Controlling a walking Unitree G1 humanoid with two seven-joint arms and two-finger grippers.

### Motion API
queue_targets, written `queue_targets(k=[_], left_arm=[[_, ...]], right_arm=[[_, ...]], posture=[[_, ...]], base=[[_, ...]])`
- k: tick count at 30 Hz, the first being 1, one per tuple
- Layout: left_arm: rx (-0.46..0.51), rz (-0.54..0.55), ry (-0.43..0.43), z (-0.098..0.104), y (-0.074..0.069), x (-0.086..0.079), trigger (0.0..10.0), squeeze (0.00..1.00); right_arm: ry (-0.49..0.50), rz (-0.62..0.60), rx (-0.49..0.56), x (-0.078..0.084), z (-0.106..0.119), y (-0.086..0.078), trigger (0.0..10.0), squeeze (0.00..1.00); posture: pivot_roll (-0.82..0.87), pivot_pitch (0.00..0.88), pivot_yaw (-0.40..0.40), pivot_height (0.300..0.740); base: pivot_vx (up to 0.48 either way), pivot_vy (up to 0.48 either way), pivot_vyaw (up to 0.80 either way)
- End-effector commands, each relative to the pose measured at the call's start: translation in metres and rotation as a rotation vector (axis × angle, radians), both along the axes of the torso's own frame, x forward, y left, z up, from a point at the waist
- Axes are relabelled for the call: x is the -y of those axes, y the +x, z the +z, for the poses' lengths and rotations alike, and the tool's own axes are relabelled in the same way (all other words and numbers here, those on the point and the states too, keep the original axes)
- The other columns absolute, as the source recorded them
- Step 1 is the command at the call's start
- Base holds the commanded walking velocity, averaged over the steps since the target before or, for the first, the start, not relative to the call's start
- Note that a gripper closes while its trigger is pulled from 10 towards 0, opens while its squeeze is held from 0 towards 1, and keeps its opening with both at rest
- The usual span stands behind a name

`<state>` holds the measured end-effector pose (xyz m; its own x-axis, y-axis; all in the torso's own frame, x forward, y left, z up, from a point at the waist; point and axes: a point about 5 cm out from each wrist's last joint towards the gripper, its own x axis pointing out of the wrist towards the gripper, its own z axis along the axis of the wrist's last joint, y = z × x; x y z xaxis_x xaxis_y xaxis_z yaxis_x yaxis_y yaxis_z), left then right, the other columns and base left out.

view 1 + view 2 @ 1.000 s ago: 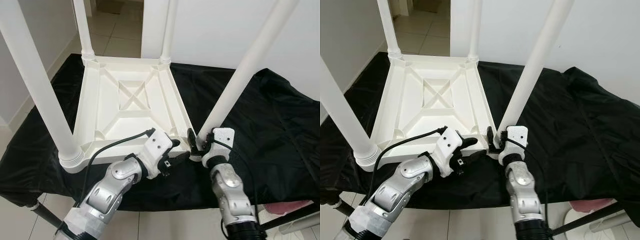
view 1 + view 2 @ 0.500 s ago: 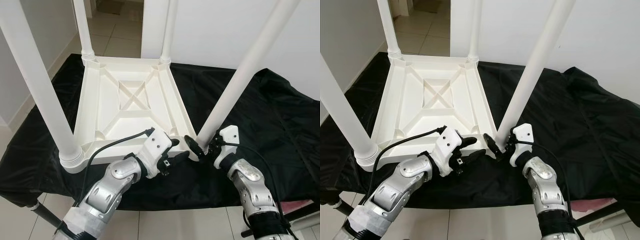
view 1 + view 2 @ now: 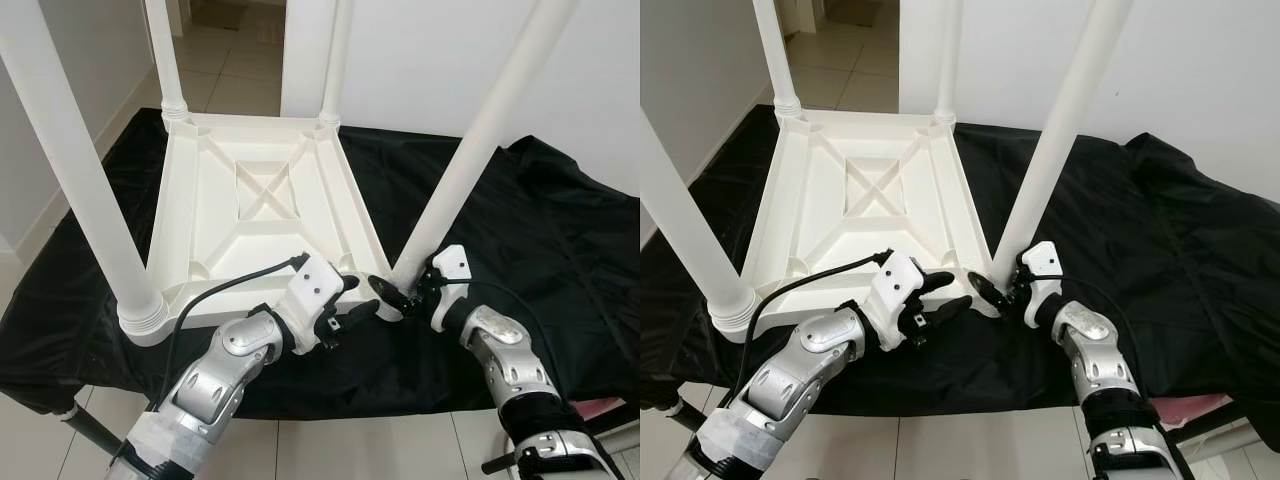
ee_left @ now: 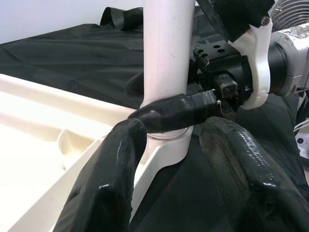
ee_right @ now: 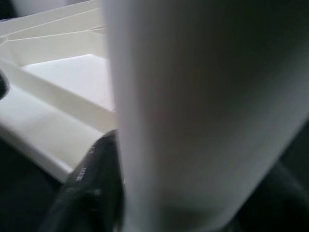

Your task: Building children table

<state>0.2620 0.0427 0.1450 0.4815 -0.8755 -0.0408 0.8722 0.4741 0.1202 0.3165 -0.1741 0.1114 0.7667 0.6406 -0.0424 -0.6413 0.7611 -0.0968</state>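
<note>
A white plastic children's table [image 3: 262,238] lies upside down on a black cloth, its legs pointing up. The near right leg [image 3: 468,172] leans up to the right from its corner socket. My right gripper [image 3: 397,295] is shut on this leg's base; one of its fingers [image 4: 179,112] wraps across the leg [image 4: 166,58] just above the socket. The same leg [image 5: 203,111] stands close between the fingers in the right wrist view. My left gripper [image 3: 352,300] is open at the same corner, with one finger over the table's rim and the other below it.
The near left leg [image 3: 82,190] rises thick beside my left arm. Two far legs [image 3: 165,55] [image 3: 335,60] stand at the back corners. The black cloth [image 3: 545,235] covers the work surface to the right. Tiled floor [image 3: 225,60] and a white wall lie beyond.
My right forearm has swung out to the right and its gripper has turned around the leg's base. The leg's top has shifted slightly left. The left gripper has stayed put.
</note>
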Motion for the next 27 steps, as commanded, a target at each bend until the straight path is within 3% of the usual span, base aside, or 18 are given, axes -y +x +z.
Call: queue_targets(k=[1,6,7,8,9,20,27], left_arm=[[-0.011,-0.055,0.020,-0.002,-0.002,0.003,10.0,0.00],[-0.014,-0.057,0.019,-0.002,-0.003,0.002,10.0,0.00],[-0.016,-0.059,0.019,-0.003,-0.003,0.002,10.0,0.00],[-0.016,-0.059,0.019,-0.003,-0.003,0.002,10.0,0.00],[-0.017,-0.059,0.018,-0.003,-0.004,0.002,10.0,0.00],[-0.021,-0.057,0.011,-0.002,-0.004,0.002,10.0,0.00],[-0.024,-0.059,0.012,-0.004,-0.006,0.001,10.0,0.00]], right_arm=[[-0.022,-0.015,-0.020,0.007,-0.003,0.001,0.0,0.00],[-0.018,-0.011,-0.030,0.009,-0.007,0.000,0.2,0.00],[-0.013,-0.012,-0.034,0.010,-0.009,0.000,4.5,0.00],[-0.013,-0.012,-0.034,0.010,-0.009,0.000,4.5,0.00],[-0.009,-0.018,-0.035,0.010,-0.010,-0.001,10.0,0.00],[0.002,-0.157,-0.017,0.005,-0.013,-0.001,10.0,0.00],[0.035,-0.260,0.026,-0.008,-0.014,-0.009,10.0,0.00]], posture=[[-0.01,0.000,-0.097,0.740],[-0.01,0.000,-0.094,0.740],[-0.01,0.000,-0.094,0.740],[-0.01,0.000,-0.094,0.740],[-0.01,0.000,-0.094,0.740],[0.00,0.000,-0.105,0.740],[0.00,0.000,-0.105,0.740]], base=[[0.000,0.000,0.00],[0.000,0.000,0.00],[0.000,0.000,0.00],[0.000,0.000,0.00],[0.000,0.000,0.00],[0.000,0.000,0.00],[0.000,0.000,0.00]])
